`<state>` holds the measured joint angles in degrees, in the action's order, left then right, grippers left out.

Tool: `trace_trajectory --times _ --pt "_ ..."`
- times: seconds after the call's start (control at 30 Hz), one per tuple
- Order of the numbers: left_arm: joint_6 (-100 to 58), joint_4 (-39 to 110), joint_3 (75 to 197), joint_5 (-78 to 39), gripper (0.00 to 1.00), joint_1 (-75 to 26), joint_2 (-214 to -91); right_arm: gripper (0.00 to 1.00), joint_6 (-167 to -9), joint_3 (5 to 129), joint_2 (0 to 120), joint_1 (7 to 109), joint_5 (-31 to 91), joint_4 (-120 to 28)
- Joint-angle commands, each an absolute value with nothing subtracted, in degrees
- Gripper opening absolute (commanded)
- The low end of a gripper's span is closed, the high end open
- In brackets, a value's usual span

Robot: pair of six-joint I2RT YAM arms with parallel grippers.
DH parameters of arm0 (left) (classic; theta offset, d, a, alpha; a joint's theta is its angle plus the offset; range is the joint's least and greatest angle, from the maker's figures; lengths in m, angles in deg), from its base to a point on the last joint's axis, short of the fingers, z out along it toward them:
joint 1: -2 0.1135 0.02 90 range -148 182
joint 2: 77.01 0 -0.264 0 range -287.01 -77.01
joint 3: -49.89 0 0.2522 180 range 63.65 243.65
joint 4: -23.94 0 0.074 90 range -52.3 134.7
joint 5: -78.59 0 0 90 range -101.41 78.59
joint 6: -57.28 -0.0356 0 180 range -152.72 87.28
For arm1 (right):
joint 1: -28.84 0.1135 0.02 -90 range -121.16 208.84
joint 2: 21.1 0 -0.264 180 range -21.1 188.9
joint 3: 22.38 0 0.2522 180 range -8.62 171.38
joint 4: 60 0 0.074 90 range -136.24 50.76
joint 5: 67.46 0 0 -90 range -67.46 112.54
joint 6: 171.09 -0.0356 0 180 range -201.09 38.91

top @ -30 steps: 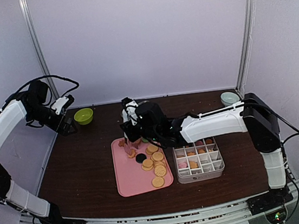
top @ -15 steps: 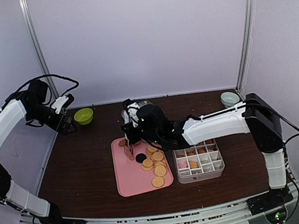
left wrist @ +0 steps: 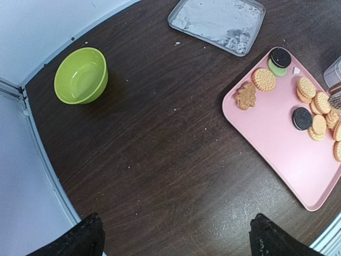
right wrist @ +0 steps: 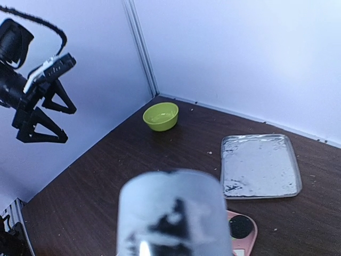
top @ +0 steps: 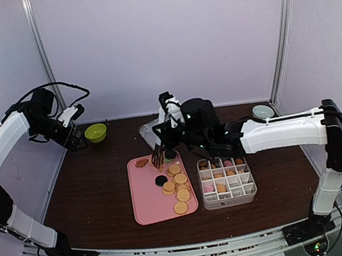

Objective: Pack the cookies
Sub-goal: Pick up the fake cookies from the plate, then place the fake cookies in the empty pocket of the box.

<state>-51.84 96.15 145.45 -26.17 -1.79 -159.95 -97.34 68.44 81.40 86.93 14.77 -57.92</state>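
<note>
Your right arm (top: pixel 272 134) has come up off the pink tray (top: pixel 144 206) since a second ago and swung back and to its right. The right tool (top: pixel 170 125) pinches the metal tongs (top: pixel 161 148), which now hang tips-down over the tray's far edge instead of down among the cookies (top: pixel 178 183). The round biscuit that lay under the tips no longer shows at that spot; whether the tongs carry it is too small to tell. If they do, the divided box (top: pixel 230 200), partly filled and just right of the tray, is the likely next stop. Most cookies lie on the tray.

Pale walls (top: pixel 166 41) close in the dark brown surface (top: pixel 92 200). It bears a silver tray (left wrist: pixel 218 24) behind the pink one, a green bowl (top: pixel 95 133) far left and a pale bowl (top: pixel 262 112) far right. Your left tool (left wrist: pixel 178 240) hovers spread wide, holding nothing.
</note>
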Motion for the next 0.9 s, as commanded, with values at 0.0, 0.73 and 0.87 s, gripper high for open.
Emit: trace_trajectory --times 0.0,0.73,0.87 --pt "-51.86 96.22 147.62 -26.71 0.98 -1.90 -160.48 0.00 -95.21 62.36 68.51 85.62 10.22 -56.28" --pt "-55.33 100.71 149.33 -31.63 0.98 -1.94 -163.94 0.00 -98.22 38.85 35.43 85.84 3.42 -29.60" --pt "-55.57 101.28 149.23 -32.36 0.98 -1.95 -163.97 0.00 -97.52 36.79 34.09 85.84 1.72 -29.33"
